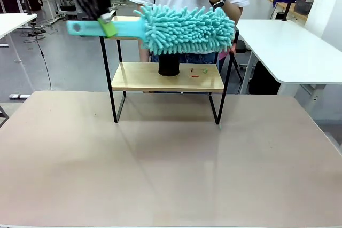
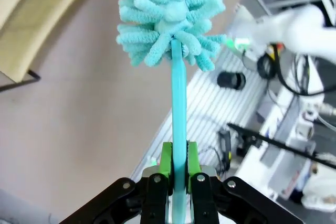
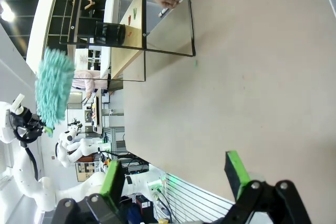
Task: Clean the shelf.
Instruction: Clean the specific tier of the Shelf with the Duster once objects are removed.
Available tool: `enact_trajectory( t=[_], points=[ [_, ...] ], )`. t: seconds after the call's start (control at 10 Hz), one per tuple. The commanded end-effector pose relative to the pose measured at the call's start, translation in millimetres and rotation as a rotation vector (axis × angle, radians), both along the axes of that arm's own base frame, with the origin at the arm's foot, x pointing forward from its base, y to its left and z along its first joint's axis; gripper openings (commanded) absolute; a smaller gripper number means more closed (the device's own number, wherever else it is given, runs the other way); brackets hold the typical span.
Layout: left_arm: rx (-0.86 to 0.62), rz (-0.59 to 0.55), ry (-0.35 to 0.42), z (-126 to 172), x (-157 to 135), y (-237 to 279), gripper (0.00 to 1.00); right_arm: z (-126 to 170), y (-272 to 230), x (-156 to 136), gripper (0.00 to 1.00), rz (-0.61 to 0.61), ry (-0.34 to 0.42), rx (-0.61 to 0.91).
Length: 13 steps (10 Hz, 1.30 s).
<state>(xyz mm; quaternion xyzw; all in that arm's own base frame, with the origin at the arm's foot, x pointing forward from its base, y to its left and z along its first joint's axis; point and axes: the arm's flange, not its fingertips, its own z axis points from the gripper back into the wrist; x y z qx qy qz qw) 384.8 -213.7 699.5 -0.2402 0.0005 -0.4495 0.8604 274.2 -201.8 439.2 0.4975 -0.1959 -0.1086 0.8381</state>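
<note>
Front view: duster (image 1: pixel 187 29) apparently before shelf (image 1: pixel 139 78)

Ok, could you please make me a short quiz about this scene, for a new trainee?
1. True or false: the right gripper has its jaws open, holding nothing.
2. The left gripper has its jaws shut on what? A) a sponge B) a teal microfiber duster C) a cloth
3. Fill in: the black container stands on the shelf's ____ board.
Key: 1 true; 2 B; 3 lower.
</note>
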Motion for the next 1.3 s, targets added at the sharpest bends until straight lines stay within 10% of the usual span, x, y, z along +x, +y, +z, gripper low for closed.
enact_trajectory(
  t=[0.0, 0.7, 1.2],
  points=[
    [-0.06, -0.113, 0.024, 3, -19, 31, 0.13, 0, 0, 2, 1.0, 0.002, -0.035, 0.008],
    [-0.21, 0.021, 0.034, 18, -11, 87, 0.13, 0, 0, 2, 1.0, 0.002, -0.035, 0.008],
    [-0.591, 0.607, 0.099, -2, -47, 308, 0.13, 0, 0, 2, 1.0, 0.002, -0.035, 0.008]
  ],
)
